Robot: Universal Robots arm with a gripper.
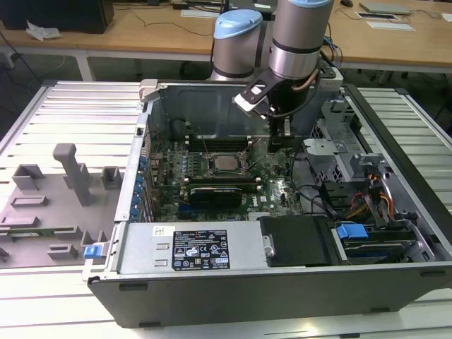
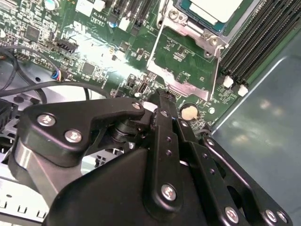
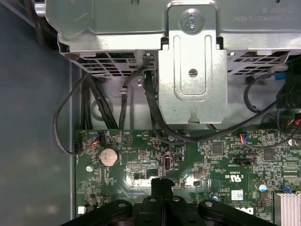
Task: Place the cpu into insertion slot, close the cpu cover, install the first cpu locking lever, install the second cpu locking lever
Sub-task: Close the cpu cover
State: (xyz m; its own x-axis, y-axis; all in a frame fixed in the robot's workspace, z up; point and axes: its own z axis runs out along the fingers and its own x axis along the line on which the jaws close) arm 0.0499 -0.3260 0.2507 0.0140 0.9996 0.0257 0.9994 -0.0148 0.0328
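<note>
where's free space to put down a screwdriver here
Bare slatted table on the exterior view's left of the open case, beyond the grey fixture, and a strip on that view's right. Inside is crowded: motherboard, cables, the gripper low beside the insertion slot.

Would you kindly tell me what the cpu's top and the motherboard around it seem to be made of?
The cpu: its top looks like metal with a dull silvery-beige finish, flat and evenly pale. The motherboard: probably rigid laminate under glossy green lacquer; it throws a bright glare and carries fine printed traces and soldered parts.
</note>
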